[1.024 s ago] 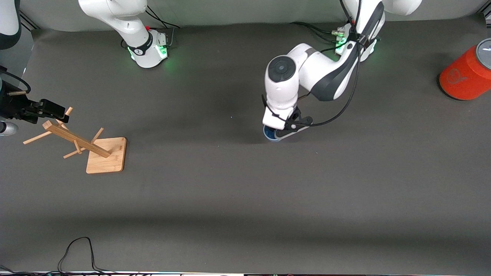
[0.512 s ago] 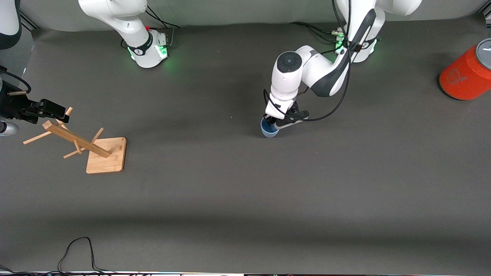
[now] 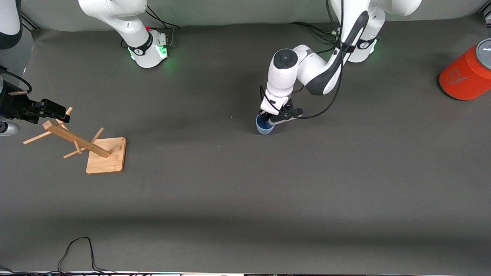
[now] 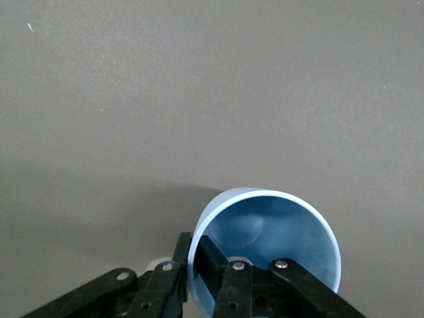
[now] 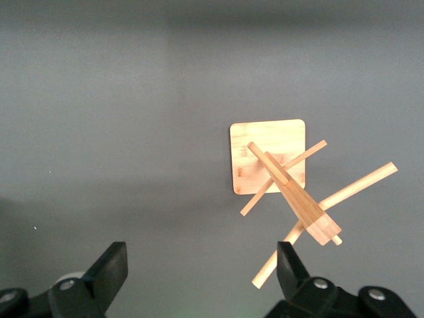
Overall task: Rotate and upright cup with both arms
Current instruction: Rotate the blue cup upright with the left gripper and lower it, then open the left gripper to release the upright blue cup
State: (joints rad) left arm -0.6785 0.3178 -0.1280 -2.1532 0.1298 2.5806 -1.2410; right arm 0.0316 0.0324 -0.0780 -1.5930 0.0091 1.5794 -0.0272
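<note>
The light blue cup [image 3: 264,126] is near the table's middle with its mouth turned upward; whether its base rests on the mat I cannot tell. My left gripper [image 3: 267,120] comes down on it from above and is shut on its wall. In the left wrist view one finger [image 4: 215,262] is inside the cup [image 4: 278,228] and the other is outside, so the left gripper [image 4: 193,255] pinches the rim. At the right arm's end of the table my right gripper [image 3: 61,112] hangs open over the wooden rack [image 3: 76,140]. The right gripper [image 5: 202,262] holds nothing.
The wooden rack [image 5: 285,185] leans on its square base [image 3: 105,155], pegs sticking out. A large orange can [image 3: 466,74] stands at the left arm's end of the table. A black cable [image 3: 76,249] loops on the mat by the edge nearest the front camera.
The left arm has drawn back toward its base and swung a little toward the right arm's end, carrying the cup. More of the cup now shows from under the wrist. The right arm has not moved.
</note>
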